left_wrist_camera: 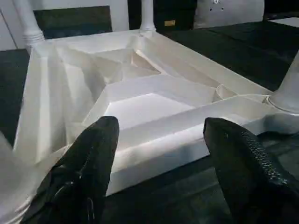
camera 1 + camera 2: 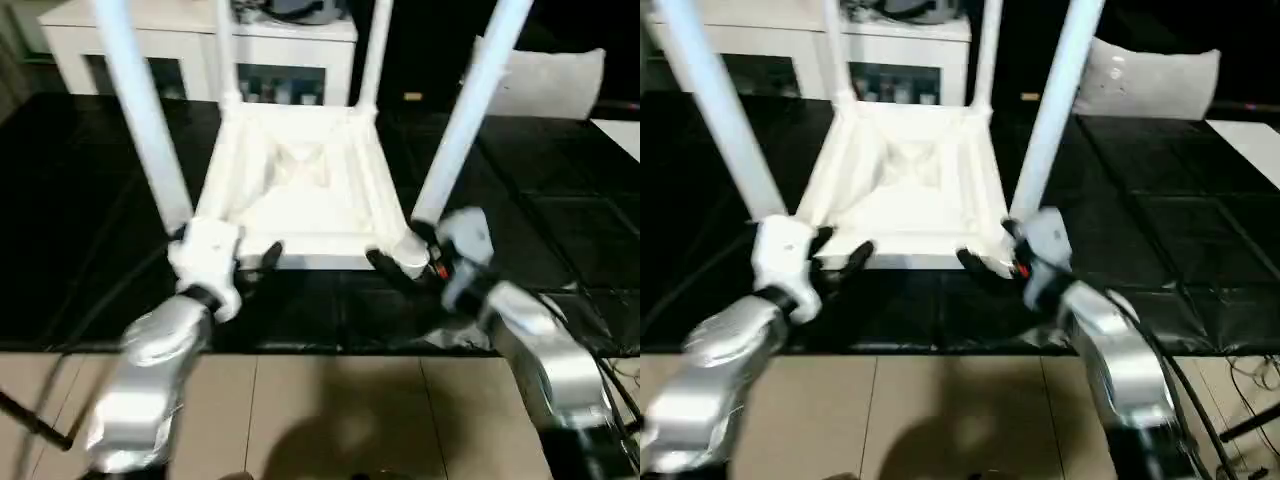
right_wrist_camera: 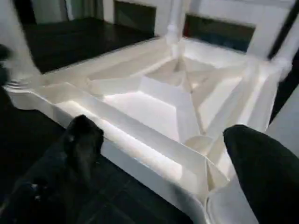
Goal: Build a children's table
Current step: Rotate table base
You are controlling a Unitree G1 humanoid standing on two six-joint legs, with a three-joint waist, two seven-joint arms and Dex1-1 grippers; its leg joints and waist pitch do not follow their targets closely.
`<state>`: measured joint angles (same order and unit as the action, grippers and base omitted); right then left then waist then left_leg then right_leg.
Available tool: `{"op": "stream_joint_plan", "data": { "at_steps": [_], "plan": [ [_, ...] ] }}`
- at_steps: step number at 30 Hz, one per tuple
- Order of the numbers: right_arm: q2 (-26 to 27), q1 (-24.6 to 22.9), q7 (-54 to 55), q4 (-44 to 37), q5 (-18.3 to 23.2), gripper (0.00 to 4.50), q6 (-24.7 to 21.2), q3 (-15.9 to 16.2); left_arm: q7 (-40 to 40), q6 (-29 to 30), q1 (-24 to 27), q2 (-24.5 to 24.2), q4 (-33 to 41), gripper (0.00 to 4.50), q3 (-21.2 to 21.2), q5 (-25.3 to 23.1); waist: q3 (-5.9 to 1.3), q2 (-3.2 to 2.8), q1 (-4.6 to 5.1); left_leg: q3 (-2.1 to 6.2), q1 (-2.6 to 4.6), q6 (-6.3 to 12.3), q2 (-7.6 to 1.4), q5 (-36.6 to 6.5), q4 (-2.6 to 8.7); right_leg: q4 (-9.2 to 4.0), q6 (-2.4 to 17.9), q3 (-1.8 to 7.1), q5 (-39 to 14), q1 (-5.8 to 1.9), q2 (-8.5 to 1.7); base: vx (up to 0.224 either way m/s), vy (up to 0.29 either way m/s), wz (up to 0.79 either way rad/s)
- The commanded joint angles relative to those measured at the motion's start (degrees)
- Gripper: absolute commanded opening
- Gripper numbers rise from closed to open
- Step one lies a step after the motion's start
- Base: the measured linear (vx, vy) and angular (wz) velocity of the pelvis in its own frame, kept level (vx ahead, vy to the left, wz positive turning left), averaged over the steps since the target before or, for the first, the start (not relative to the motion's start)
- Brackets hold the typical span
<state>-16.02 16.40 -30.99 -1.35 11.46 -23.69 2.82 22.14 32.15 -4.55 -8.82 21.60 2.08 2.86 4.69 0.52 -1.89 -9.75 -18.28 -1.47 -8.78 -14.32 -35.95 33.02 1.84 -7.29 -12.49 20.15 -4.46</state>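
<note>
The children's table [image 2: 300, 190] lies upside down on the black work table, its ribbed underside [image 1: 140, 105] facing up. Its white legs [image 2: 140, 100] stand upright in the corner sockets. My left gripper [image 2: 250, 262] sits at the near left corner, just in front of the near rim. It is open, with nothing between its black fingers [image 1: 93, 154]. My right gripper [image 2: 405, 252] is at the near right corner, beside the base of the near right leg [image 2: 460, 120]. It is open wide around the corner socket [image 3: 219, 186], with a gap to both fingers.
The black-covered work table [image 2: 560, 250] ends just in front of my grippers, with beige floor tiles [image 2: 330, 420] below. A white cabinet [image 2: 200, 40] stands behind it, a pale cushion-like object [image 2: 555, 80] at the back right, and cables [image 2: 1240, 380] at the right.
</note>
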Motion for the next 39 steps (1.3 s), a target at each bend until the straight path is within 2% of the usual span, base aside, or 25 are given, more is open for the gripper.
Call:
{"op": "stream_joint_plan", "data": {
  "at_steps": [1,2,3,4,5,7,8,9,10,11,13,14,15,17,18,19,20,22,24,25,28,30,33,35,39],
  "plan": [
    [-0.2,0.6,0.0,1.1,-0.3,4.5,-0.2,0.6,0.1,0.7,-0.3,-0.3,1.4,3.39,0.6,0.7,-3.12,-0.14,-0.31,2.92,-0.08,-1.79,-4.94,-18.1,6.03,-4.91,6.1,4.65,-21.4,-0.43,-6.37,0.069,-0.01,0.1],
    [-0.3,1.2,-0.1,2.5,-1.3,4.5,2.2,0.7,-0.5,0.9,-0.6,-0.7,1.2,3.39,0.9,0.2,-3.49,0.01,-0.93,2.51,-0.23,-1.0,-5.2,-13.2,6.07,-3.81,8.2,5.14,-15.6,-0.45,-6.08,0.076,-0.016,0.1],
    [-0.1,1.6,0.0,3.4,-1.2,4.5,2.7,0.3,-0.5,1.0,-0.6,-0.9,1.0,3.39,1.0,0.3,-3.74,0.03,-1.05,2.43,-0.3,-0.81,-5.22,-11.6,6.01,-3.45,8.8,5.24,-13.8,-0.5,-5.89,0.076,-0.016,0.1],
    [0.1,1.9,-0.1,4.0,-0.6,4.5,2.2,-0.1,-0.5,1.2,-0.5,-0.9,1.0,3.39,1.1,0.4,-4.5,0.15,-1.43,2.19,-0.49,0.01,-5.08,-6.8,5.56,-2.56,10.1,5.47,-8.3,-0.53,-5.71,0.074,-0.021,0.07],
    [0.1,2.3,-0.1,4.8,0.5,4.5,1.3,-1.2,0.0,1.3,0.0,-1.3,1.0,3.39,1.0,0.6,-4.75,0.28,-1.69,1.91,-0.74,1.47,-4.84,-1.8,5.09,-1.75,11.9,5.7,-2.2,-0.31,-5.47,0.088,-0.03,0.07],
    [-0.1,2.7,-0.2,5.5,1.6,4.5,0.3,-2.6,0.5,1.4,0.6,-1.9,1.4,3.39,0.6,0.8,-5.17,0.45,-2.13,1.78,-1.19,3.52,-4.5,3.9,4.49,-0.62,13.7,5.95,4.8,-0.52,-5.39,0.088,-0.032,0.06],
    [-0.3,2.9,0.7,6.2,2.1,4.5,1.8,-4.7,0.8,1.9,1.2,-2.8,1.9,3.39,0.5,0.9,-5.75,0.72,-2.49,1.6,-1.7,7.46,-4.01,10.8,3.64,0.58,15.8,6.03,13.6,-0.62,-5.29,0.068,-0.036,0.04],
    [-0.3,2.9,0.7,6.2,2.1,4.5,1.8,-4.7,0.8,1.9,1.2,-2.8,1.9,3.39,0.5,0.9,-5.79,0.89,-2.7,1.5,-1.96,8.5,-3.82,12.3,3.39,0.83,16.2,6.1,15.5,-0.53,-5.27,0.068,-0.036,0.04],
    [-0.6,3.0,1.4,6.5,1.9,4.5,1.7,-5.2,1.2,2.1,1.3,-3.3,2.1,3.39,0.5,1.2,-5.63,0.89,-3.0,1.48,-2.22,10.26,-3.91,12.7,3.33,0.83,16.7,6.02,15.4,-0.43,-5.3,0.0,0.0,0.0],
    [-0.9,3.2,2.3,7.0,1.7,4.5,1.9,-6.0,1.8,2.4,1.6,-3.9,2.4,3.39,0.5,1.6,-5.47,0.67,-3.39,1.47,-2.23,10.99,-4.09,11.1,3.36,0.51,16.7,5.86,11.9,-0.32,-5.33,0.0,0.0,0.0],
    [-1.7,3.3,3.5,8.0,1.1,4.5,3.9,-7.2,4.4,3.3,2.5,-6.0,3.7,3.39,0.1,2.6,-5.19,0.64,-3.5,1.53,-2.23,10.82,-4.36,8.5,3.54,0.07,16.2,5.75,6.8,-0.25,-5.33,0.0,0.0,0.0],
    [-2.2,3.4,4.2,8.6,0.8,4.5,4.5,-8.1,7.1,4.0,3.6,-8.4,4.9,3.39,-0.4,3.4,-4.75,0.62,-3.43,1.49,-2.06,9.08,-4.56,4.1,3.96,-0.75,14.7,5.64,-1.0,-0.13,-5.12,0.0,0.0,0.0],
    [-2.3,3.4,4.8,8.9,0.5,4.5,5.3,-8.4,7.9,4.1,4.0,-9.2,5.3,3.39,-0.3,3.6,-4.61,0.54,-3.44,1.53,-1.95,8.31,-4.62,2.7,4.14,-1.02,14.2,5.63,-3.5,-0.1,-5.13,0.0,0.0,0.0],
    [-2.8,3.5,6.4,9.9,-0.2,4.5,6.9,-9.2,8.7,4.1,4.7,-10.8,5.7,3.39,0.8,3.9,-4.03,0.46,-3.15,1.46,-1.46,4.21,-4.74,-4.3,4.85,-2.12,12.0,5.68,-12.0,0.19,-4.99,0.0,0.0,0.0],
    [-2.9,3.6,6.5,10.2,-0.2,4.5,6.9,-9.4,8.6,4.0,4.6,-10.9,5.6,3.39,1.1,3.9,-3.95,0.73,-3.01,1.42,-1.35,3.33,-4.7,-5.8,4.97,-2.32,11.4,5.69,-13.5,0.23,-4.87,0.0,0.0,0.0],
    [-3.1,3.7,7.0,10.6,-0.5,4.5,7.1,-9.7,8.1,3.8,4.3,-10.8,5.3,3.39,1.7,3.9,-3.77,0.61,-3.02,1.41,-1.2,2.54,-4.62,-7.3,5.06,-2.56,10.9,5.75,-15.2,0.34,-4.85,0.0,0.0,0.0],
    [-3.2,3.8,7.5,11.1,-0.8,4.5,7.3,-10.0,7.7,3.6,3.9,-10.7,4.9,3.39,2.2,3.9,-3.73,0.77,-2.92,1.6,-1.16,1.05,-4.59,-9.3,5.28,-2.89,9.3,5.79,-18.0,0.17,-4.98,0.0,0.0,0.0],
    [-3.6,4.0,8.4,12.5,-1.1,4.5,7.8,-10.7,7.1,2.3,2.3,-10.6,3.0,3.39,3.1,4.5,-3.79,0.65,-3.02,1.6,-1.09,0.56,-4.46,-9.9,5.35,-3.11,8.5,5.84,-18.6,0.35,-4.92,0.0,0.0,0.0],
    [-4.4,3.4,8.0,12.6,-2.3,4.5,8.1,-9.5,7.4,-0.2,-1.1,-10.6,-1.2,3.39,2.9,4.9,-3.82,0.71,-3.25,1.43,-0.77,0.33,-4.24,-10.5,5.3,-3.29,8.0,5.89,-19.0,0.65,-4.78,0.0,0.0,0.0],
    [-4.7,3.0,7.6,12.1,-2.8,4.5,7.6,-8.7,7.2,-0.9,-2.6,-10.5,-3.0,3.39,2.9,4.8,-3.77,0.4,-3.37,1.54,-0.82,0.28,-4.22,-10.7,5.39,-3.36,7.8,5.88,-19.2,0.59,-4.8,0.0,0.0,0.0],
    [-4.6,2.3,7.2,10.7,-2.3,4.5,4.7,-7.9,7.2,-1.4,-5.0,-10.4,-5.9,3.6,3.2,5.4,-3.99,0.38,-3.34,1.91,-1.5,-0.13,-4.32,-10.7,5.68,-3.11,7.1,5.81,-17.4,-0.06,-4.92,0.0,0.0,0.0],
    [-4.9,0.8,3.6,8.1,-0.7,4.5,3.1,-5.9,7.5,-2.7,-7.8,-11.4,-9.9,3.7,3.1,4.7,-4.16,0.19,-3.23,1.89,-1.51,0.17,-4.22,-10.2,5.57,-3.05,7.3,5.84,-15.6,-0.07,-4.83,0.0,0.0,0.0],
    [-5.3,-1.5,-0.4,5.1,0.6,4.5,1.4,-2.8,6.8,-5.4,-12.3,-11.8,-16.9,3.84,3.2,3.6,-4.43,0.45,-3.23,2.03,-1.78,1.44,-4.3,-8.2,5.45,-2.7,7.9,5.85,-13.0,-0.36,-5.01,0.0,0.0,0.0],
    [-5.2,-1.7,-0.2,5.4,0.1,4.5,1.3,-2.2,6.9,-6.3,-13.7,-11.9,-19.0,4.17,3.2,3.6,-4.57,0.41,-3.21,2.04,-1.89,1.66,-4.33,-6.9,5.33,-2.47,8.9,5.81,-11.5,-0.41,-5.17,0.0,0.0,0.0],
    [-4.2,-1.2,2.5,6.7,-1.2,4.5,-2.9,-2.1,9.3,-9.9,-18.5,-11.9,-26.8,4.37,2.3,4.1,-4.79,0.53,-3.33,1.85,-1.86,1.83,-4.25,-3.8,5.09,-2.12,10.2,5.8,-9.2,-0.37,-5.18,0.0,0.0,0.0]
  ]
}}
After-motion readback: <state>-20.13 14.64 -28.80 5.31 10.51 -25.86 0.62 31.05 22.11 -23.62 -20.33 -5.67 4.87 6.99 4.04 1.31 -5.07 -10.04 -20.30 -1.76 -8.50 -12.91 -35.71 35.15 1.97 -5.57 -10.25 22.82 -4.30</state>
